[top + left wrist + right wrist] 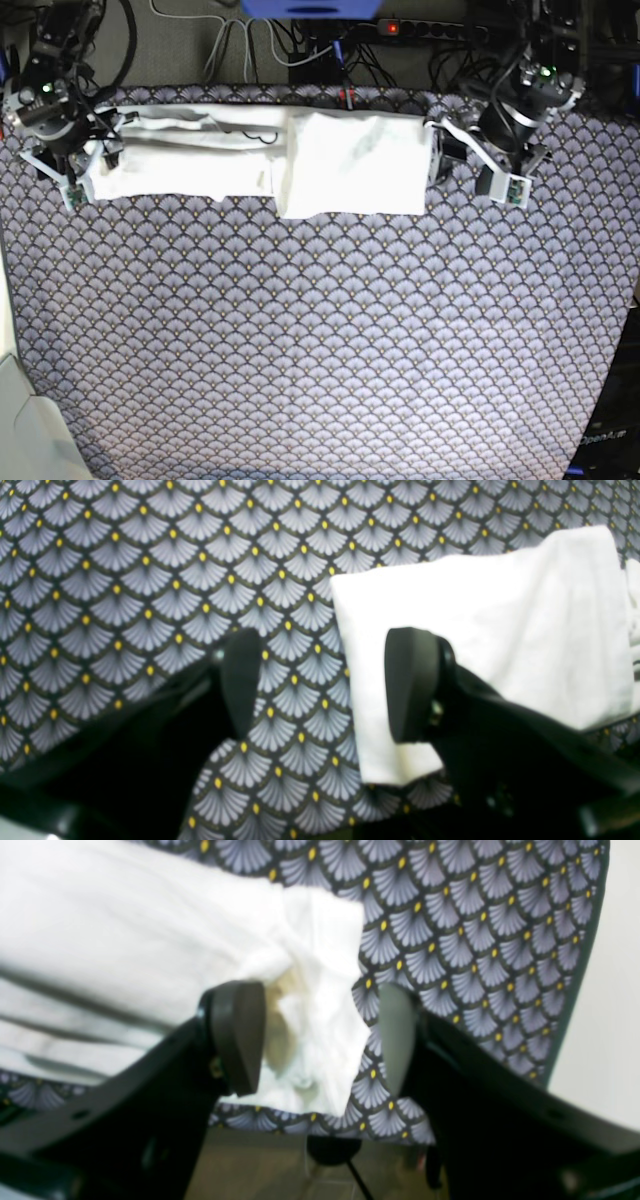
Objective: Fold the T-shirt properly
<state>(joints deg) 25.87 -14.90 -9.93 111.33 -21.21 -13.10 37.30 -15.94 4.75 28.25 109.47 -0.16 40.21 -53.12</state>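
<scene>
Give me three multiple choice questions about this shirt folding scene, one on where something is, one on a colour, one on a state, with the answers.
1. Where on the table does the T-shirt lie in the base view?
A. along the far edge
B. in the centre
C. at the near edge

2. What colour are the dots on the tablecloth?
A. red
B. yellow
C. green

3. How do the left end effector's jaws stand?
A. clamped on cloth
B. apart, empty
C. out of view

Answers:
1 A, the shirt stretches along the top edge.
2 B, each fan carries a yellow dot.
3 B, bare tablecloth shows between them.
</scene>
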